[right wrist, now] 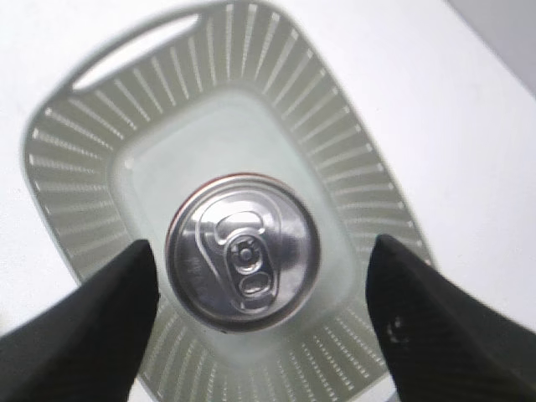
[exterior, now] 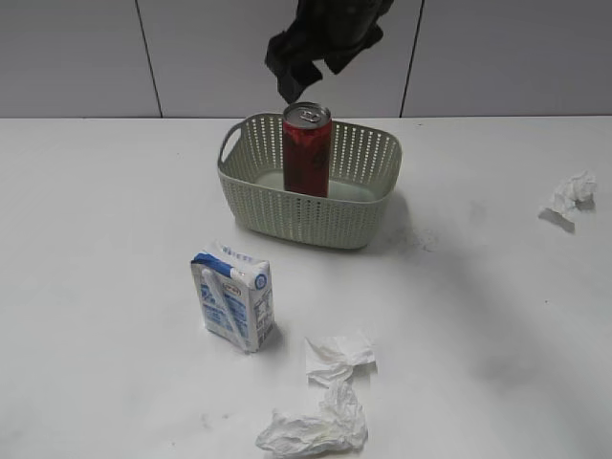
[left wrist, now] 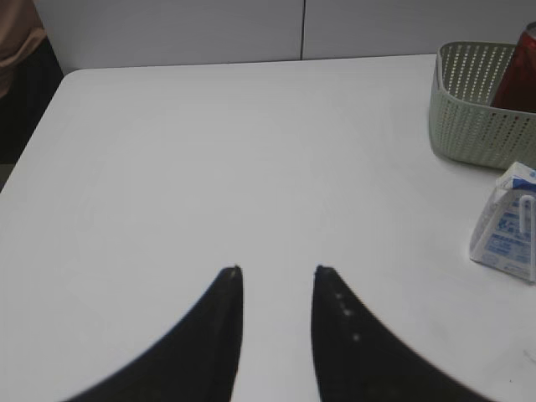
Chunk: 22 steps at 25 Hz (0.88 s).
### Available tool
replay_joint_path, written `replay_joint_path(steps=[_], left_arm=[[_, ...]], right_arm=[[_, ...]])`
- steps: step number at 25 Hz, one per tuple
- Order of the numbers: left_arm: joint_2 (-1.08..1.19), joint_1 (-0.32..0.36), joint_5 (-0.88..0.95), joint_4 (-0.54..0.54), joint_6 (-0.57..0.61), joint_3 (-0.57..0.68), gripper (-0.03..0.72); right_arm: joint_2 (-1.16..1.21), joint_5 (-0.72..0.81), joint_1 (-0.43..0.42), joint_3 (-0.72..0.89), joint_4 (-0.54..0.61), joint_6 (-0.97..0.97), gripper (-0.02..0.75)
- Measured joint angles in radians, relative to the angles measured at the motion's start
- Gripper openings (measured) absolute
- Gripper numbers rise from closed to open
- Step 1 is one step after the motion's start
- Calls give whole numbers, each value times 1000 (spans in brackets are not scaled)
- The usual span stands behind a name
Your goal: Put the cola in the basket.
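Note:
The red cola can (exterior: 307, 148) stands upright inside the pale green basket (exterior: 287, 212) at the back of the table. In the right wrist view I look straight down on its silver top (right wrist: 243, 254) on the basket floor (right wrist: 159, 167). My right gripper (right wrist: 264, 251) is open, its fingers spread wide on either side of the can's top, above it and apart from it; in the exterior view it hangs above the can (exterior: 295, 81). My left gripper (left wrist: 276, 272) is open and empty over bare table, far left of the basket (left wrist: 469, 126) and can (left wrist: 519, 75).
A blue-and-white carton (exterior: 234, 296) stands in front of the basket; it also shows in the left wrist view (left wrist: 507, 239). Crumpled tissues lie at the front (exterior: 316, 426), (exterior: 337, 356) and at the far right (exterior: 569, 196). A tiled wall runs behind the table.

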Motion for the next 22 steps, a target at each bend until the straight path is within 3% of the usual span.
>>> replay_joint_path(steps=[5,14,22], left_arm=[[0,0,0,0,0,0,228],[0,0,0,0,0,0,228],[0,0,0,0,0,0,228]], right_arm=[[-56,-3,-52,-2,7,44,584],[-149,106,-319,9,7,101,584],[-308,141,-487,211,30,118,583]])
